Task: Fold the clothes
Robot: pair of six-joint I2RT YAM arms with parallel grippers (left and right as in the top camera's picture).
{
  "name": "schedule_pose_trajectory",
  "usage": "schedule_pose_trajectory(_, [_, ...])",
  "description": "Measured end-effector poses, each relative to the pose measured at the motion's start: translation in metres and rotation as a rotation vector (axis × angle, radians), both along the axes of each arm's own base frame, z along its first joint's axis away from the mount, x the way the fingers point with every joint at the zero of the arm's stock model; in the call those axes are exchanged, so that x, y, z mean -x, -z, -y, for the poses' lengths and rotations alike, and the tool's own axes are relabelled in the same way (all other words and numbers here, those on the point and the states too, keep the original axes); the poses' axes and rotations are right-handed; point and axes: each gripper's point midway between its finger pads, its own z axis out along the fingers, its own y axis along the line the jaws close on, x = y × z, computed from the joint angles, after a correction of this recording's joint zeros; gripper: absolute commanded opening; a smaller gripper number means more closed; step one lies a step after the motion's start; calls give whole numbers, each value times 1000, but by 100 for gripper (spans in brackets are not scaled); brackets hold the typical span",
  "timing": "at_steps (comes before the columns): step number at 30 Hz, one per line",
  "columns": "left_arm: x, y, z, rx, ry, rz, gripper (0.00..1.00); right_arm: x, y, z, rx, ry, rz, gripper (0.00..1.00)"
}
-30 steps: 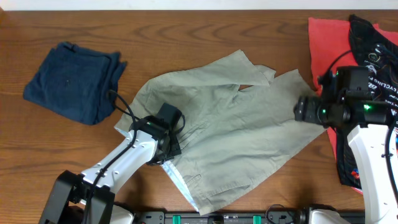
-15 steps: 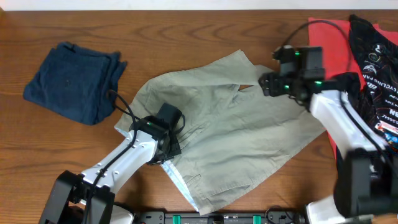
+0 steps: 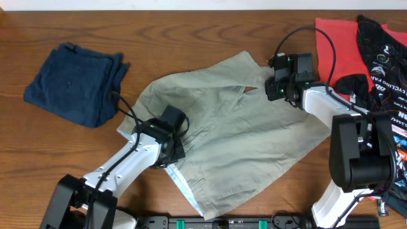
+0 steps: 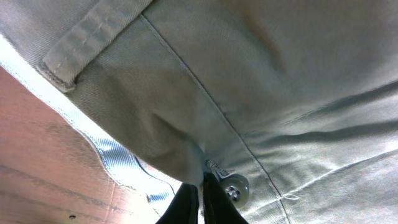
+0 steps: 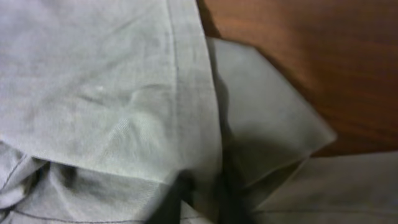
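We see the khaki trousers (image 3: 235,137) spread out and creased across the middle of the desk (image 3: 191,32), with one leg end turned over near the upper right. The left pincer (image 3: 173,151) sits at the garment's lower left edge, by the waistband. In the left wrist view its dark fingertips (image 4: 186,202) stand almost together, nipping a fold of the khaki cloth just beside a pale button (image 4: 235,188). A belt loop (image 4: 87,43) lies above, and a strip of striped lining (image 4: 124,163) shows along the edge. The right pincer (image 3: 272,86) is over the upper right corner of the trousers, where the leg ends meet bare wood. In the right wrist view its fingers (image 5: 180,199) are dark blurs at the bottom of the picture, on either side of a hem seam, and we cannot tell whether they are wide or closed on cloth. A navy garment (image 3: 73,83) lies folded at the far left, well apart from the trousers. At the right edge a red garment (image 3: 334,41) lies flat, with a black printed jersey (image 3: 381,57) partly over it
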Motion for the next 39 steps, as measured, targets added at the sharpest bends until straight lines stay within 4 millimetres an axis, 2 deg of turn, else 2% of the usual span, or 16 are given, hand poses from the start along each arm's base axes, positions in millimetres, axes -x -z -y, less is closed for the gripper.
schedule_pose_trajectory(4, [4, 0, -4, -17, 4, -16, 6, -11, -8, -1, -10, 8, 51, 1])
schedule_pose_trajectory(8, [13, 0, -19, -87, 5, -48, 6, -30, -22, 7, -33, 100, 112, 1])
schedule_pose_trajectory(12, [13, -1, -40, -138, -46, -65, 6, -65, -62, 26, -87, 230, 211, 1])
schedule_pose_trajectory(13, [10, -1, -44, -140, -63, -57, 6, -73, -73, 29, -100, 247, 235, 11])
schedule_pose_trajectory(15, [5, -1, -52, -148, -85, -43, 6, -86, -95, 36, -119, 290, 284, 59])
schedule_pose_trajectory(16, [2, 0, -55, -151, -89, -34, 6, -91, -106, 39, -124, 300, 310, 66])
schedule_pose_trajectory(18, [-6, -1, -58, -152, -86, -5, 6, -94, -117, 44, -127, 319, 329, 71])
schedule_pose_trajectory(20, [-11, -1, -58, -150, -68, 12, 6, -90, -115, 48, -114, 332, 306, 83])
schedule_pose_trajectory(23, [-12, -1, -59, -158, -44, 18, 6, -76, -96, 54, -55, 346, 215, 85])
schedule_pose_trajectory(24, [-13, -1, -60, -163, -37, 19, 6, -66, -85, 59, -21, 363, 160, 89])
schedule_pose_trajectory(29, [-12, -1, -61, -174, -23, 19, 6, -17, -45, 81, 122, 421, -76, 99])
schedule_pose_trajectory(35, [-11, -1, -55, -140, 4, 10, 8, 16, -30, 105, 192, 472, -213, 99])
schedule_pose_trajectory(36, [-11, -1, -54, -130, 6, 9, 10, 19, -28, 107, 199, 475, -228, 99])
schedule_pose_trajectory(37, [-12, -1, -52, -119, 10, 14, 24, 23, -27, 111, 205, 482, -243, 99])
schedule_pose_trajectory(38, [-13, -2, -50, -112, 17, 21, 29, 28, -27, 113, 211, 486, -261, 99])
schedule_pose_trajectory(39, [-15, -3, -49, -105, 16, 30, 30, 33, -28, 115, 217, 488, -278, 99])
